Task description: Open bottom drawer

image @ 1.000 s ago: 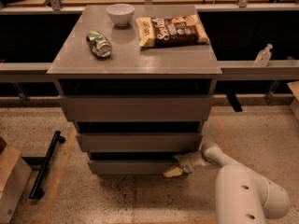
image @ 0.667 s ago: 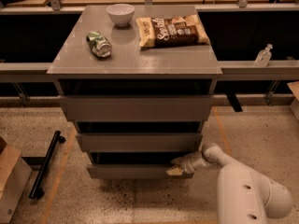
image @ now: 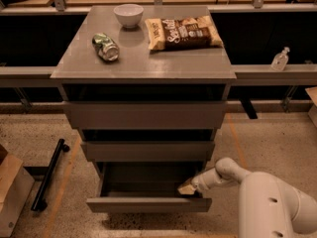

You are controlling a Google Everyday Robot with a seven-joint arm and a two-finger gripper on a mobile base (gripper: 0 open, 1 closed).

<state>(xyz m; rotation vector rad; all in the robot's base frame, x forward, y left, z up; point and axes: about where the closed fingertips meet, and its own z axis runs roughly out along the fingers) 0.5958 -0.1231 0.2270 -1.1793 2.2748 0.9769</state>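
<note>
The bottom drawer [image: 148,204] is the lowest, slimmest grey front of the cabinet. It stands pulled out towards me, and its shallow grey tray [image: 143,181] shows inside. My gripper [image: 188,188] reaches in from the right on a white arm [image: 270,205]. Its tip sits at the drawer's right end, just behind the front panel's top edge, touching it. The middle drawer [image: 147,151] and top drawer [image: 144,115] above are closed or nearly so.
On the cabinet top [image: 143,63] lie a white bowl [image: 128,15], a crushed can [image: 106,46] and a chip bag [image: 182,32]. A black bar [image: 48,174] and a cardboard box [image: 12,192] lie on the floor at left. A bottle [image: 280,59] stands on the right ledge.
The bottom drawer has slid out towards me, and its tray now shows. My gripper has moved towards me with the drawer's right end.
</note>
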